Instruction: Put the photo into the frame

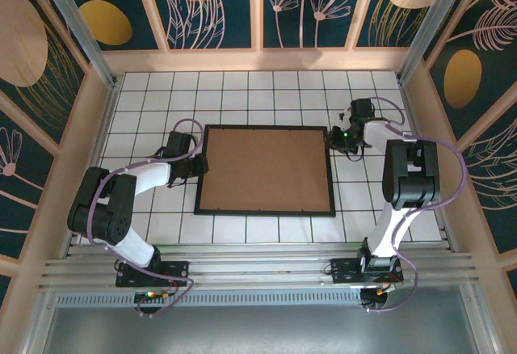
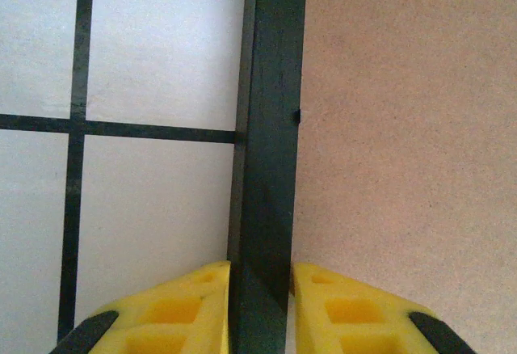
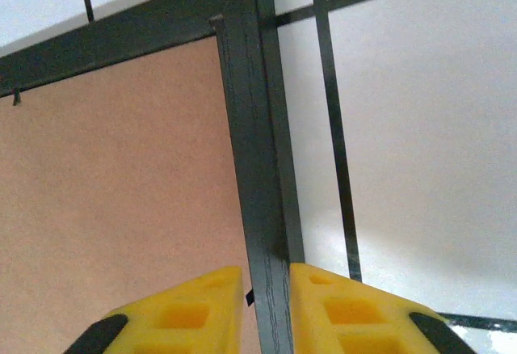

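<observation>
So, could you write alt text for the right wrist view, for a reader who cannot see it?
The yellow-tipped right gripper is closing on the side rail of the black frame near a corner. A brown backing board lies inside the frame to the left; the white tiled table lies to the right.

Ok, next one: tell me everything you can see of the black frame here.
The frame is a large, thin-edged black rectangle with a faint wood grain, lying flat on the white tiled table. A plain brown board fills its opening, with small dark tabs at the inner edge, so it seems face down. The left gripper has its yellow fingers closed on the left rail; the right gripper is still closing on the right rail near the far corner.
</observation>
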`<state>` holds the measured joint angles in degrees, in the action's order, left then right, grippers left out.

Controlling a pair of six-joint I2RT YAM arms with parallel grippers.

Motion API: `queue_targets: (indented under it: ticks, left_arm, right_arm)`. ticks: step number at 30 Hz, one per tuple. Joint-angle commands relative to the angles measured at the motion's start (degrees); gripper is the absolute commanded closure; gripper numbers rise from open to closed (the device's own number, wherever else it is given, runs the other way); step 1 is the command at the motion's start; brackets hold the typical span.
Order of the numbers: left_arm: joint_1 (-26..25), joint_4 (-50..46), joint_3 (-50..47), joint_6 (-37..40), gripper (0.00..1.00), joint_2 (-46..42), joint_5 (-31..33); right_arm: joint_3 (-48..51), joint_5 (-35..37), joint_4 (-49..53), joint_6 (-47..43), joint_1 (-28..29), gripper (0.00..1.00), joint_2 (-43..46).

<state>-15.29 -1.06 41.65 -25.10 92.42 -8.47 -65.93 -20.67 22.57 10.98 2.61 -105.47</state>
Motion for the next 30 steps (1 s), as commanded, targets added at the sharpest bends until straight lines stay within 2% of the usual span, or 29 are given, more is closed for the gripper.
queue_targets:
  ticks: [1,20,30]
  left_arm:
    - [-0.6,-1.3,0.2,1.2,0.75,1.8,-1.4]
    - [-0.7,-1.1,0.0,1.1,0.75,1.5,-1.5]
    - [-0.6,-1.0,-0.1,1.2,0.75,1.7,-1.7]
  right_arm:
    - [1.1,0.3,0.9,-0.2,-0.1,0.79,1.4]
    - [1.2,2.6,1.4,-0.9,1.8,0.83,-1.8]
    - [0.9,4.6,2.8,-1.4,3.0,0.77,-1.8]
